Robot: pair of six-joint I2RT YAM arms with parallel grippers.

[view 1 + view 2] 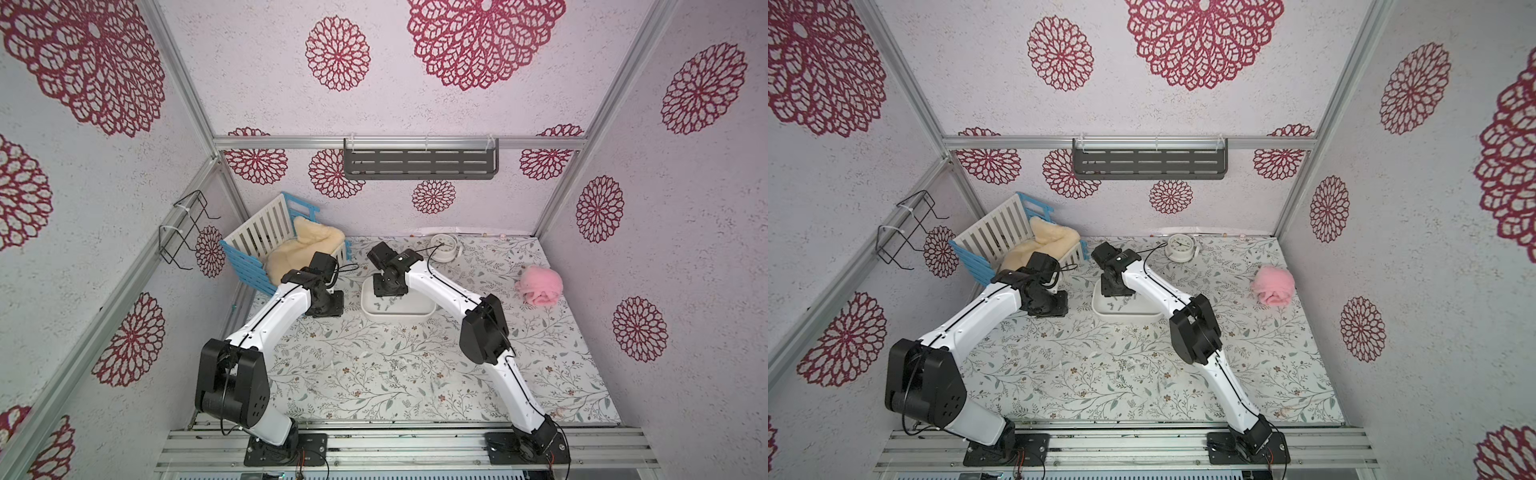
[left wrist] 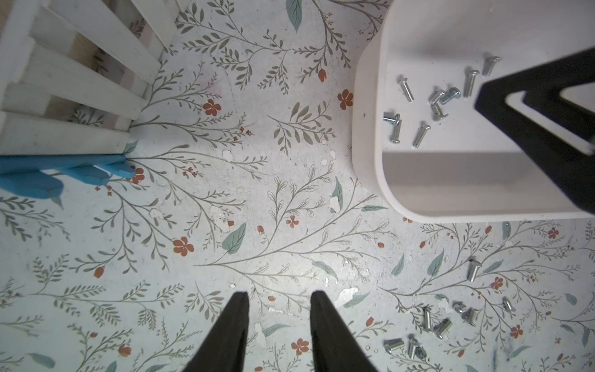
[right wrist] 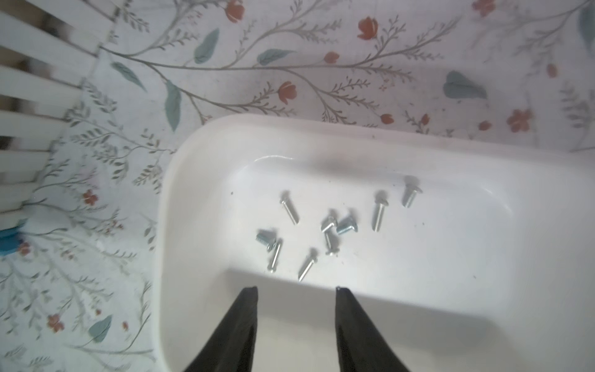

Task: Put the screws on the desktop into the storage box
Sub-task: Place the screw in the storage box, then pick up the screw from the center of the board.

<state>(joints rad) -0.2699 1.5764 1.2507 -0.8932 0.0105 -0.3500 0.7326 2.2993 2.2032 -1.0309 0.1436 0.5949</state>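
The white storage box (image 1: 399, 319) sits mid-desktop, with several silver screws (image 3: 331, 225) lying loose on its floor. My right gripper (image 3: 295, 288) hangs over the box's near wall, open, with nothing between its fingers. My left gripper (image 2: 279, 294) hovers over bare desktop (image 2: 225, 193) to the left of the box, between it and the crate, also open and holding nothing. More screws (image 2: 441, 325) lie scattered on the desktop nearer the arms' bases than the box; both top views show them as a small cluster (image 1: 401, 368) (image 1: 1127, 368).
A blue-and-white slatted crate (image 1: 282, 245) with cream fleece stands at the back left, close to my left wrist. A white alarm clock (image 1: 444, 247) sits at the back, a pink fluffy bundle (image 1: 540, 286) to the right. A grey shelf (image 1: 419, 160) hangs on the back wall.
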